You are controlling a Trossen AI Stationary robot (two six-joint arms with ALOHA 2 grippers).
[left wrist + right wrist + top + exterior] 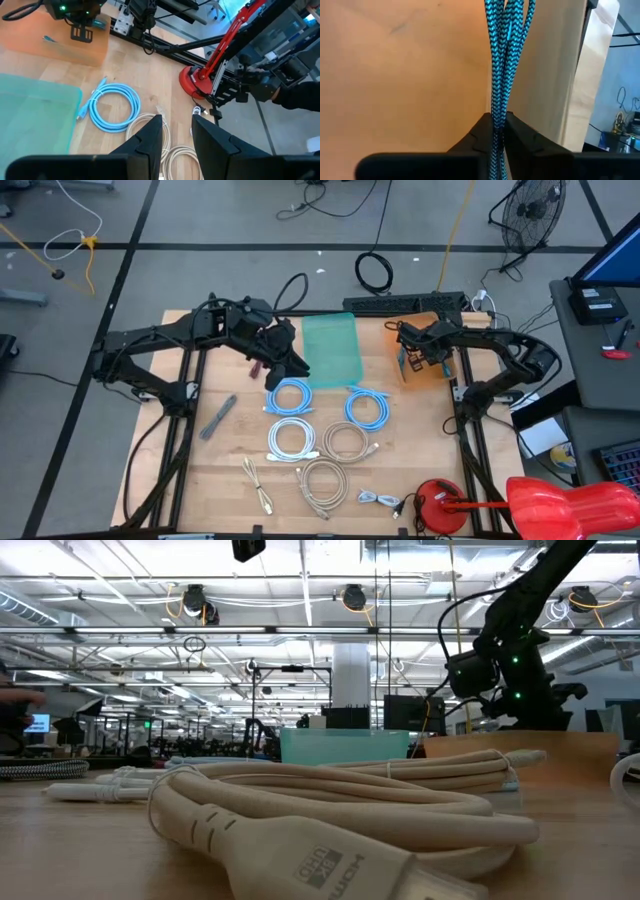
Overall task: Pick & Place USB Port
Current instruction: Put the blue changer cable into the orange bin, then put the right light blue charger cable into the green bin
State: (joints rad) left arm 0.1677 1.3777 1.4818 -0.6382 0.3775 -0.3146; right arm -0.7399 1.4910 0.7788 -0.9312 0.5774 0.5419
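Gripping a teal-and-black braided USB cable [501, 65], the right gripper [497, 131] sits over the orange bin [432, 370] at the far right of the bench [220, 470]; its fingers pinch the bundled strands between them, and the strands run up against the bin's orange inner wall. In the high view the right gripper [418, 356] is inside the bin's outline, and the cable shows there only as a small blue bit by the bin's right wall.

Left gripper [178, 131] hangs above the bench near the teal bin [331, 348], fingers apart with nothing between them. From above, the left gripper [291, 364] is at the teal bin's near left corner, just above a light blue coiled cable [290, 396].

More coils lie on the bench: a second light blue cable [366, 406] to the right, a white coil [292, 439], a beige coil [345, 441], a larger beige coil [323, 482] nearer, a thin beige cable [256, 485] and a small white cable [380, 500] near the front edge. A bundled grey cable lies on the left side. A red desk lamp [440, 505] sits at the near right corner.

Low view shows a beige HDMI cable [330, 825] close up, with the right arm's wrist [505, 660] above the orange bin.
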